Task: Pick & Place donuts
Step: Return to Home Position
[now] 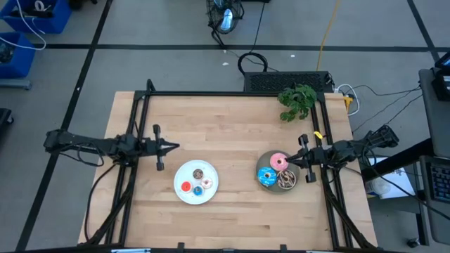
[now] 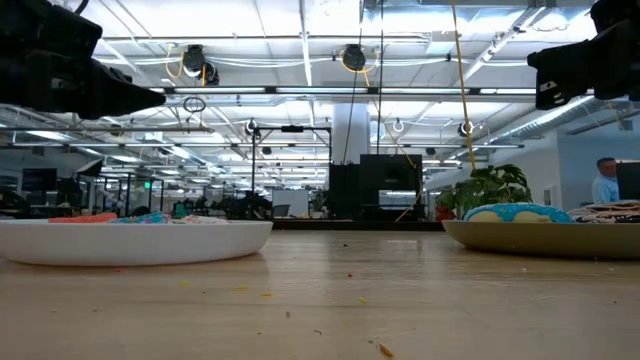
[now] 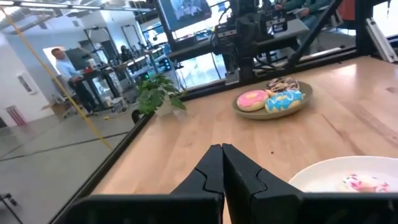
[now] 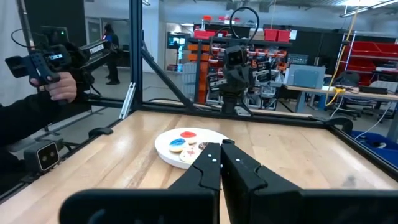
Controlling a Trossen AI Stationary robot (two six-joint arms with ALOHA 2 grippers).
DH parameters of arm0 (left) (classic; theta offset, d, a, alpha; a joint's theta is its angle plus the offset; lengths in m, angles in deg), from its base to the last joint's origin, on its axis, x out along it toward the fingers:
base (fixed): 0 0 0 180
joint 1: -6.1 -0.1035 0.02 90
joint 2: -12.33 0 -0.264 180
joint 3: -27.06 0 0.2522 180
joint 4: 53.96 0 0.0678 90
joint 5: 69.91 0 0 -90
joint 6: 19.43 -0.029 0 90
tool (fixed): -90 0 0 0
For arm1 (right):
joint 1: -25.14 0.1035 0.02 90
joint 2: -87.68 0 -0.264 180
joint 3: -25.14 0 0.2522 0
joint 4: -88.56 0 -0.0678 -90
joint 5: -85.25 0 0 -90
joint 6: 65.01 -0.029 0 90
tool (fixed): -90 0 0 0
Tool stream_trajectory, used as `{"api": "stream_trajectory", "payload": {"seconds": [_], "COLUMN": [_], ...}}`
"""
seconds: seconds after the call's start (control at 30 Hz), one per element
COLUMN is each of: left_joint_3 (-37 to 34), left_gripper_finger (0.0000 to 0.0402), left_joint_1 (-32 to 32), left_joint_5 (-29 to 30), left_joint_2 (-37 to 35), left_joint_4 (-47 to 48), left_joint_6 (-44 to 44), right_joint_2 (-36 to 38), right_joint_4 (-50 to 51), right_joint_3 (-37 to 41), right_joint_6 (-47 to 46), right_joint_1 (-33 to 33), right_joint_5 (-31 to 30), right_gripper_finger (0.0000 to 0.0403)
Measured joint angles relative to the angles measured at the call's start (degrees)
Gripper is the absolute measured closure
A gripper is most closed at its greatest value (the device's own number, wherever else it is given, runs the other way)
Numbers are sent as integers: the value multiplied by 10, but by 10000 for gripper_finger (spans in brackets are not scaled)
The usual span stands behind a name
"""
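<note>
- Wooden table [image 1: 232, 221] in an open workshop, with a potted plant [image 1: 297, 100] at its far right corner.
- Grey plate [image 1: 261, 164] near the right edge carries the pink donut [image 1: 278, 162], blue sprinkled donut [image 1: 267, 177] and speckled brown donut [image 1: 287, 180].
- White plate [image 1: 178, 177] mid-table carries four tiny donuts [image 1: 186, 187].
- Left gripper [image 1: 176, 146], pressed together, hovers near the left edge.
- Right gripper [image 1: 291, 164], pressed together, hangs over the grey plate.

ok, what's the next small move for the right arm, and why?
Probably draw the right tool straight back toward its own side, off the grey plate. It is shut and empty, its tip hangs over the plate beside the pink donut, and the three big donuts already lie there. The left tool is shut, clear of the white plate.
</note>
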Motion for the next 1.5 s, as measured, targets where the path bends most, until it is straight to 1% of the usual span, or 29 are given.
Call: {"api": "stream_trajectory", "payload": {"seconds": [0.47, 0.67, 0.77, 0.83, 0.97, 1.27, 1.5], "left_joint_3": [0, 0, 0, 0, 0, 0, 0], "left_gripper_finger": [398, 383, 387, 393, 398, 354, 340], "left_joint_1": [0, 0, 0, 0, 0, 0, 0], "left_joint_5": [-6, -1, -1, -1, -1, -1, -1], "left_joint_2": [0, 0, 0, 0, 0, 0, 0], "left_joint_4": [29, 27, 27, 27, 20, 14, 14], "left_joint_6": [4, 9, 7, 6, 14, 23, 23], "right_joint_2": [0, 0, -1, -1, -1, -1, -1], "right_joint_4": [5, 5, 5, 2, -16, -16, -19], "right_joint_3": [0, 1, 1, 1, 1, 1, 1], "right_joint_6": [0, 12, 30, 29, 21, 21, 21], "right_joint_1": [0, 0, 0, 0, 0, 0, 0], "right_joint_5": [-4, -4, 2, 11, 9, 9, 9], "right_gripper_finger": [403, 403, 403, 403, 403, 403, 403]}}
